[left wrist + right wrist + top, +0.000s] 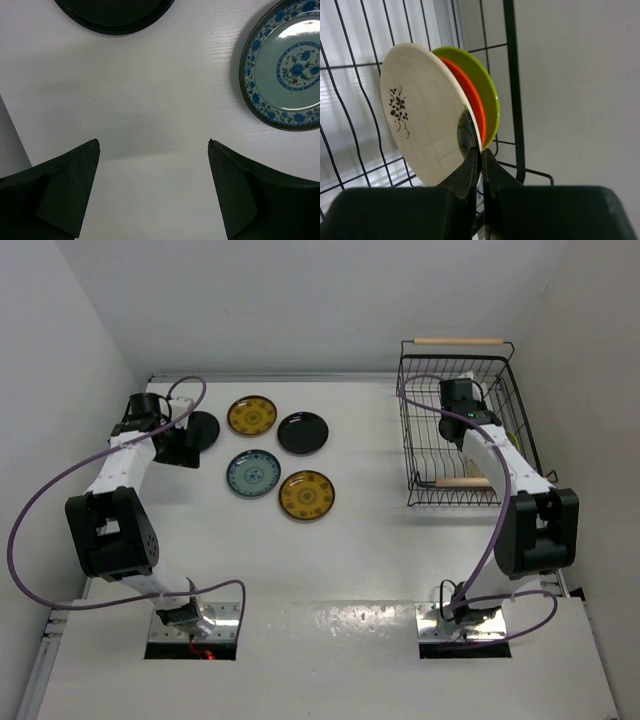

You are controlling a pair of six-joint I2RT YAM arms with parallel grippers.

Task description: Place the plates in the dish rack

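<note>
Five plates lie on the table: a glossy black one (203, 427) beside my left gripper (183, 452), a mustard-yellow one (252, 416), a second black one (303, 433), a blue-grey one (253, 473) and a second mustard one (307, 496). My left gripper (152, 145) is open and empty over bare table, with the black plate (115, 15) ahead and the blue-grey plate (287, 65) to the right. My right gripper (481, 151) is inside the dish rack (408, 430), shut on the rim of an upright cream plate (425, 115). Orange-red (476, 107) and lime green (485, 82) plates stand behind it.
The rack's black wires (512, 75) stand close around the right gripper, with the right wall just beyond. The rack's wooden handles (458, 341) lie at its far and near ends. The left wall runs near the left arm (112, 480).
</note>
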